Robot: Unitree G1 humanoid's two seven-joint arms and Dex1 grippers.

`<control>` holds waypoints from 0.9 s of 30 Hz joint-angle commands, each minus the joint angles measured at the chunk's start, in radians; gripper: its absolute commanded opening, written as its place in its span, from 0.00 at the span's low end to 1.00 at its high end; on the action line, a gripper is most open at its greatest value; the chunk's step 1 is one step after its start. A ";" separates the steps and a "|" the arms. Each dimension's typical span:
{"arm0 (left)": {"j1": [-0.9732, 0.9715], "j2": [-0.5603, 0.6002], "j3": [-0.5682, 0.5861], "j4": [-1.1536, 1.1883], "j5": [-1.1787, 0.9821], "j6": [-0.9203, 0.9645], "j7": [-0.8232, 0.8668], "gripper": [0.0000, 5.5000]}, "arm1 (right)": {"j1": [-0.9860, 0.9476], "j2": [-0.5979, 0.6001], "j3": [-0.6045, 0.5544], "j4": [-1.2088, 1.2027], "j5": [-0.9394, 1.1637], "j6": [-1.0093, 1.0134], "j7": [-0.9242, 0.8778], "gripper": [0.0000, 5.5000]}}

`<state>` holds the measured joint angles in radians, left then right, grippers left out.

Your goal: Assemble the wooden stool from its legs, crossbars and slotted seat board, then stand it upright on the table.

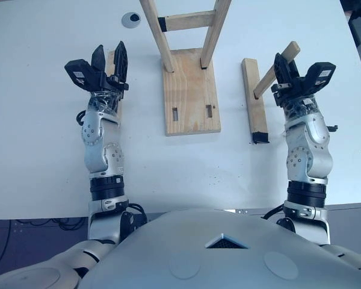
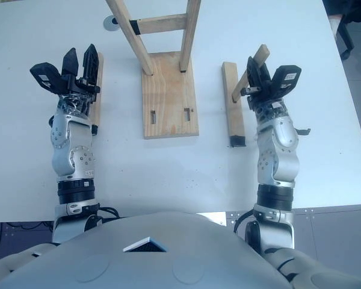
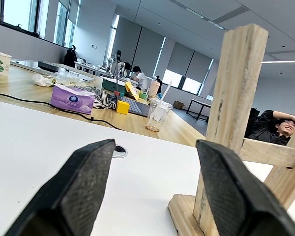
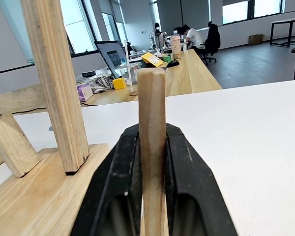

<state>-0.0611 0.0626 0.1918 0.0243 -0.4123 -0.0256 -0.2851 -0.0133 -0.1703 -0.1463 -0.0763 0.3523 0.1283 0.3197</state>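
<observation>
Nearest your edge of the table (image 1: 36,150), towards the right edge, a loose leg (image 1: 257,117) lay flat, pointing away from you, with its black-capped end closest to you. The slotted seat board (image 1: 191,96) lay flat around the middle of the table. Its two near slots (image 1: 174,113) were open, with nothing in them.

Your right gripper (image 1: 281,65) was just beside the loose leg, on the side of the right edge. Its fingers were pinched tight on a loose crossbar (image 1: 290,51). In the right wrist view that bar (image 4: 152,128) stood squeezed between the two black pads (image 4: 115,187). It sat tilted: the lower end was set in the loose leg's slot, and the upper end pointed towards the far right corner.

On the side of the left edge, your left gripper (image 1: 109,57) hung with its fingers spread wide and nothing between them. It was over a second wooden piece (image 2: 98,99), which lay flat and pointed away from you. The arm covered most of that piece.

Farther off, two legs stood in the board's far slots, the left one (image 1: 158,33) and the right one (image 1: 215,27) leaning slightly apart. A fitted crossbar (image 1: 189,21) joined them above the board. Near the far edge, left of those legs, a round cable grommet (image 1: 131,20) sat in the tabletop.
</observation>
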 commanded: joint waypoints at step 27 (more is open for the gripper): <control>-0.070 0.038 0.035 0.106 0.027 0.007 0.027 0.55 | 0.002 0.080 0.015 0.379 -0.108 -0.254 -0.074 0.07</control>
<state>-0.1471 0.1056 0.2205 0.1189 -0.3934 -0.0108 -0.2668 -0.0584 -0.0899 -0.1166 0.1886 0.2404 -0.1674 0.2390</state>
